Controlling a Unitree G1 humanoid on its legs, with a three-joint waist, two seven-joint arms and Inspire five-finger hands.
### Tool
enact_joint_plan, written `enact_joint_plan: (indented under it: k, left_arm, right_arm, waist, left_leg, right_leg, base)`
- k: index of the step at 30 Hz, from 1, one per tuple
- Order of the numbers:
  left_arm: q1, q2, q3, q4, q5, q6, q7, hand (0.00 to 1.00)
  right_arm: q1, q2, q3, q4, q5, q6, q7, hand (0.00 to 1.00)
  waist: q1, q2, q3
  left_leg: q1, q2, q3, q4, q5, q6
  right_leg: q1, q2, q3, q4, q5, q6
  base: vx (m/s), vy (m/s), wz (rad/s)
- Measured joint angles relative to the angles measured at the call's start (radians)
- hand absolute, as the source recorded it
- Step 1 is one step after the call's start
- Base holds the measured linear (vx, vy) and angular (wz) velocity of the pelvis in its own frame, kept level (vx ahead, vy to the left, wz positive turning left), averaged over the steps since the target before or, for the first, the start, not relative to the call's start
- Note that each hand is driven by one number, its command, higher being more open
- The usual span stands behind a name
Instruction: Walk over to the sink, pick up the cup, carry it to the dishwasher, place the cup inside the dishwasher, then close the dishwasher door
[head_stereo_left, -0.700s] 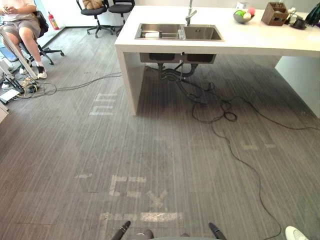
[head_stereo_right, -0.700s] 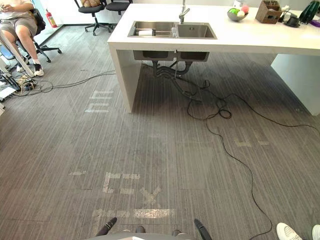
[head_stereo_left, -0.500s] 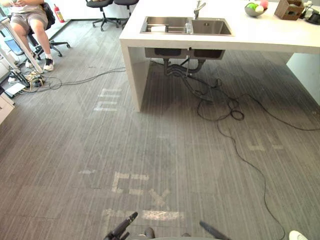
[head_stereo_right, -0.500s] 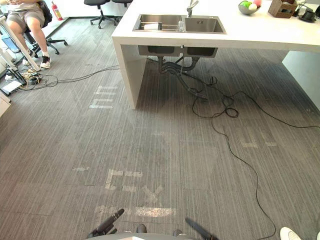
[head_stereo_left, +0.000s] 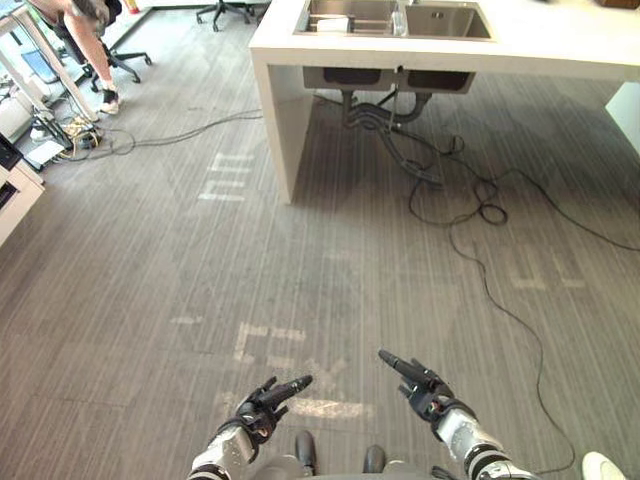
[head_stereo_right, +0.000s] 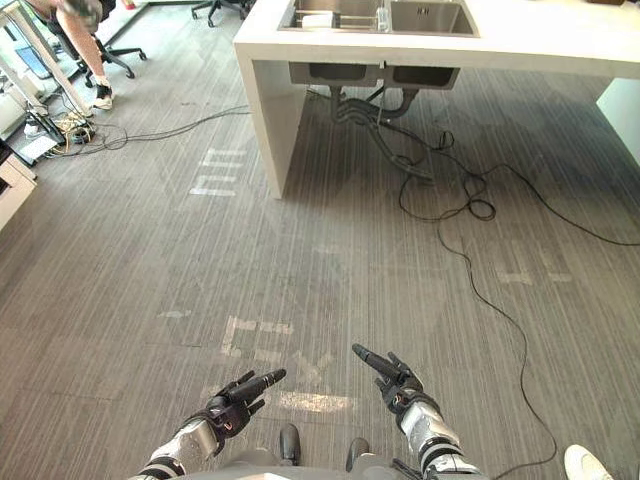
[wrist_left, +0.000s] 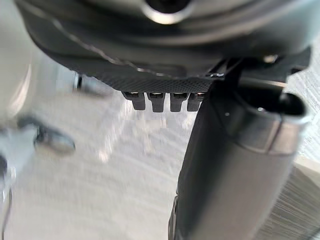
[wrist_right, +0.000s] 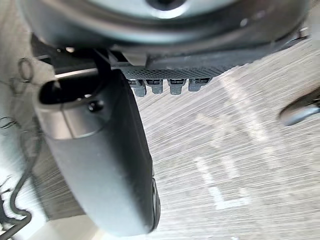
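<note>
Left hand (head_stereo_left: 258, 408): fingers straight and slightly spread, nothing held, low over the grey floor (head_stereo_left: 300, 260), pointing forward. Right hand (head_stereo_left: 425, 388): fingers likewise extended, empty, level with the left. Sink (head_stereo_left: 450, 20) sits in the white counter (head_stereo_left: 560, 50), well ahead of both hands. The cup cannot be made out there.

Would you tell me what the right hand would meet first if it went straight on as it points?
Nothing close, it seems: the right hand points forward and towards the robot's left, over floor with pale tape marks, passing ahead of the left hand and left of the sink counter. Depth is uncertain.
</note>
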Motion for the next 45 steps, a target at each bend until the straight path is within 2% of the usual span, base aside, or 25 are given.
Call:
enact_joint_plan:
  k: [6,8,11,14,15,17,20,22,23,24,25,27,29,30,31,34,35,36,37,38,40,41,43,44,45]
  left_arm:
    - [0.041,-0.001,-0.009,0.002,0.093,-0.062,0.059,1.0]
    - [0.055,-0.003,-0.011,0.002,0.094,-0.067,0.072,1.0]
    - [0.079,-0.003,-0.009,0.006,0.113,-0.07,0.089,1.0]
    - [0.11,0.012,0.009,0.007,0.14,-0.087,0.111,1.0]
    - [0.121,0.014,0.012,0.008,0.15,-0.088,0.116,1.0]
    - [0.126,0.015,0.034,0.008,0.15,-0.087,0.117,1.0]
    - [0.11,0.012,0.051,0.007,0.151,-0.087,0.119,1.0]
    - [0.098,0.009,0.051,0.004,0.15,-0.087,0.117,1.0]
    - [0.088,0.015,0.053,-0.002,0.149,-0.088,0.109,1.0]
    - [0.086,0.023,0.058,-0.01,0.149,-0.088,0.107,1.0]
    - [0.088,0.021,0.082,-0.013,0.148,-0.087,0.109,1.0]
    - [0.1,0.005,0.088,-0.035,0.15,-0.087,0.107,1.0]
    - [0.115,-0.016,0.087,-0.062,0.152,-0.089,0.087,1.0]
    - [0.115,-0.024,0.087,-0.065,0.153,-0.088,0.077,1.0]
    - [0.11,-0.031,0.089,-0.069,0.151,-0.081,0.062,1.0]
    - [0.114,-0.053,0.112,-0.073,0.139,-0.085,0.051,1.0]
    - [0.114,-0.054,0.117,-0.074,0.119,-0.107,0.048,1.0]
    - [0.113,-0.054,0.117,-0.087,0.111,-0.126,0.05,1.0]
    - [0.11,-0.053,0.117,-0.094,0.11,-0.133,0.053,1.0]
    - [0.112,-0.054,0.117,-0.119,0.107,-0.134,0.066,1.0]
    - [0.118,-0.061,0.115,-0.153,0.085,-0.129,0.079,1.0]
    - [0.135,-0.07,0.118,-0.178,0.081,-0.129,0.09,1.0]
    - [0.154,-0.084,0.118,-0.201,0.082,-0.135,0.105,1.0]
    - [0.157,-0.087,0.119,-0.203,0.079,-0.137,0.115,1.0]
    - [0.162,-0.088,0.119,-0.203,0.065,-0.139,0.117,1.0]
  right_arm:
    - [0.055,0.0,0.002,0.014,0.0,-0.005,-0.024,1.0]
    - [0.067,-0.002,0.001,0.02,-0.001,-0.007,-0.032,1.0]
    - [0.09,-0.009,-0.001,0.027,-0.002,-0.013,-0.033,1.0]
    - [0.087,-0.026,-0.01,0.017,-0.003,-0.049,-0.016,1.0]
    - [0.089,-0.029,-0.019,0.028,-0.004,-0.057,0.006,1.0]
    - [0.089,-0.029,-0.02,0.032,-0.013,-0.073,0.039,1.0]
    - [0.088,-0.024,-0.031,0.029,-0.033,-0.087,0.074,1.0]
    - [0.093,-0.016,-0.032,0.019,-0.032,-0.089,0.083,1.0]
    - [0.099,-0.004,-0.045,0.008,-0.032,-0.093,0.085,1.0]
    - [0.104,0.004,-0.054,-0.005,-0.033,-0.094,0.084,1.0]
    - [0.114,0.004,-0.072,-0.013,-0.034,-0.093,0.085,1.0]
    - [0.121,-0.003,-0.088,-0.02,-0.037,-0.089,0.085,1.0]
    - [0.139,-0.011,-0.087,-0.025,-0.04,-0.084,0.085,1.0]
    - [0.14,-0.006,-0.088,-0.022,-0.041,-0.079,0.085,1.0]
    - [0.143,-0.01,-0.088,-0.017,-0.042,-0.066,0.084,1.0]
    - [0.165,-0.033,-0.081,-0.006,-0.063,-0.04,0.085,1.0]
    - [0.177,-0.036,-0.064,-0.002,-0.09,-0.034,0.086,1.0]
    - [0.181,-0.048,-0.035,-0.003,-0.113,-0.024,0.088,1.0]
    - [0.178,-0.049,-0.026,-0.003,-0.12,-0.019,0.088,1.0]
    - [0.17,-0.048,-0.016,-0.003,-0.119,-0.009,0.088,1.0]
    - [0.155,-0.044,-0.004,-0.004,-0.117,0.0,0.089,1.0]
    - [0.14,-0.038,-0.004,-0.005,-0.118,0.002,0.092,1.0]
    - [0.131,-0.025,-0.005,-0.026,-0.123,-0.001,0.098,1.0]
    - [0.137,-0.016,-0.005,-0.04,-0.126,-0.004,0.102,1.0]
    - [0.152,-0.01,-0.005,-0.048,-0.132,-0.006,0.103,1.0]
  waist:
    - [-0.003,0.0,0.0]
    - [-0.003,0.003,0.001]
    - [-0.004,0.019,0.009]
    - [-0.007,0.0,0.025]
    - [-0.011,0.003,0.03]
    - [-0.022,0.003,0.037]
    - [-0.022,0.004,0.058]
    - [-0.023,-0.009,0.065]
    - [-0.022,-0.035,0.077]
    - [-0.022,-0.06,0.086]
    - [-0.024,-0.063,0.091]
    - [-0.023,-0.038,0.078]
    - [-0.019,-0.001,0.049]
    - [-0.016,0.002,0.043]
    - [-0.017,-0.001,0.038]
    - [-0.024,0.047,0.018]
    - [-0.021,0.061,0.017]
    - [-0.016,0.064,0.018]
    - [-0.015,0.07,0.019]
    - [-0.011,0.055,0.037]
    - [0.018,0.044,0.047]
    - [0.036,0.041,0.049]
    - [0.04,0.044,0.048]
    - [0.041,0.046,0.05]
    - [0.045,0.052,0.051]
  left_leg:
    - [0.028,0.0,-0.003,0.005,-0.008,0.006]
    - [0.028,0.003,-0.001,0.034,-0.032,0.02]
    - [0.016,0.025,0.009,0.12,-0.1,0.053]
    - [0.029,0.013,0.027,0.169,-0.13,0.081]
    - [0.035,0.018,0.014,0.187,-0.143,0.078]
    - [0.034,0.03,-0.01,0.195,-0.152,0.068]
    - [0.031,0.064,-0.037,0.196,-0.161,0.051]
    - [0.026,0.07,-0.059,0.194,-0.172,0.034]
    - [0.035,0.059,-0.066,0.195,-0.182,0.017]
    - [0.05,0.051,-0.071,0.2,-0.194,-0.002]
    - [0.077,0.061,-0.088,0.217,-0.218,-0.039]
    - [0.089,0.101,-0.101,0.219,-0.241,-0.071]
    - [0.098,0.167,-0.123,0.232,-0.27,-0.085]
    - [0.068,0.179,-0.145,0.326,-0.287,-0.086]
    - [-0.019,0.18,-0.153,0.576,-0.297,-0.103]
    - [-0.143,0.247,-0.156,0.917,-0.163,-0.147]
    - [-0.201,0.292,-0.156,1.057,-0.035,-0.128]
    - [-0.283,0.315,-0.162,1.209,-0.052,-0.112]
    - [-0.313,0.309,-0.164,1.257,-0.074,-0.101]
    - [-0.357,0.273,-0.162,1.279,-0.125,-0.082]
    - [-0.386,0.215,-0.129,1.147,-0.196,-0.074]
    - [-0.392,0.193,-0.075,0.954,-0.209,-0.072]
    - [-0.365,0.157,0.003,0.531,-0.155,-0.067]
    - [-0.337,0.136,0.031,0.277,-0.068,-0.078]
    - [-0.313,0.14,0.058,0.149,-0.034,-0.086]
  right_leg:
    - [0.027,-0.002,-0.003,0.008,-0.007,0.018]
    - [0.015,-0.011,-0.005,0.06,-0.028,0.046]
    - [-0.087,-0.049,-0.021,0.334,-0.069,0.097]
    - [-0.235,-0.179,-0.079,0.771,-0.096,0.021]
    - [-0.24,-0.187,-0.074,0.793,-0.107,0.022]
    - [-0.242,-0.18,-0.076,0.735,-0.135,0.027]
    - [-0.252,-0.124,-0.065,0.444,-0.118,0.04]
    - [-0.253,-0.106,-0.055,0.176,-0.003,0.065]
    - [-0.26,-0.127,-0.037,0.085,0.036,0.079]
    - [-0.26,-0.147,-0.03,0.076,0.039,0.081]
    - [-0.262,-0.157,-0.037,0.133,0.105,0.063]
    - [-0.282,-0.133,-0.047,0.213,0.098,0.05]
    - [-0.29,-0.075,-0.081,0.257,0.057,-0.014]
    - [-0.286,-0.061,-0.096,0.259,0.043,-0.037]
    - [-0.271,-0.051,-0.103,0.254,0.026,-0.062]
    - [-0.204,0.005,-0.128,0.242,-0.02,-0.085]
    - [-0.148,0.035,-0.132,0.212,-0.034,-0.1]
    - [-0.104,0.054,-0.133,0.193,-0.045,-0.118]
    - [-0.08,0.055,-0.13,0.186,-0.053,-0.12]
    - [-0.025,0.054,-0.118,0.161,-0.063,-0.116]
    - [0.039,0.044,-0.075,0.121,-0.069,-0.106]
    - [0.059,0.036,-0.043,0.102,-0.069,-0.097]
    - [0.081,0.028,-0.01,0.073,-0.075,-0.069]
    - [0.108,0.029,0.005,0.055,-0.086,-0.051]
    - [0.143,0.036,0.015,0.045,-0.107,-0.018]
  base:
    - [-0.01,0.001,0.0]
    - [-0.04,0.022,-0.05]
    - [-0.07,0.06,-0.12]
    - [-0.05,0.058,-0.11]
    - [0.04,-0.005,0.15]
    - [0.07,-0.077,0.28]
    - [0.08,-0.128,0.23]
    - [0.13,-0.195,0.25]
    - [0.22,-0.35,0.34]
    - [0.25,-0.43,0.33]
    - [0.23,-0.388,0.2]
    - [0.3,-0.354,0.2]
    - [0.37,-0.291,0.15]
    - [0.4,-0.246,0.1]
    - [0.49,-0.272,0.05]
    - [0.41,-0.171,0.08]
    - [0.47,-0.13,0.07]
    - [0.31,-0.081,0.03]
    - [0.36,-0.065,-0.05]
    - [0.36,-0.02,-0.25]
    - [0.38,0.036,-0.61]
    - [0.33,0.124,-0.84]
    - [0.36,0.163,-0.61]
    - [0.46,0.204,-0.33]
    - [0.48,0.214,-0.25]
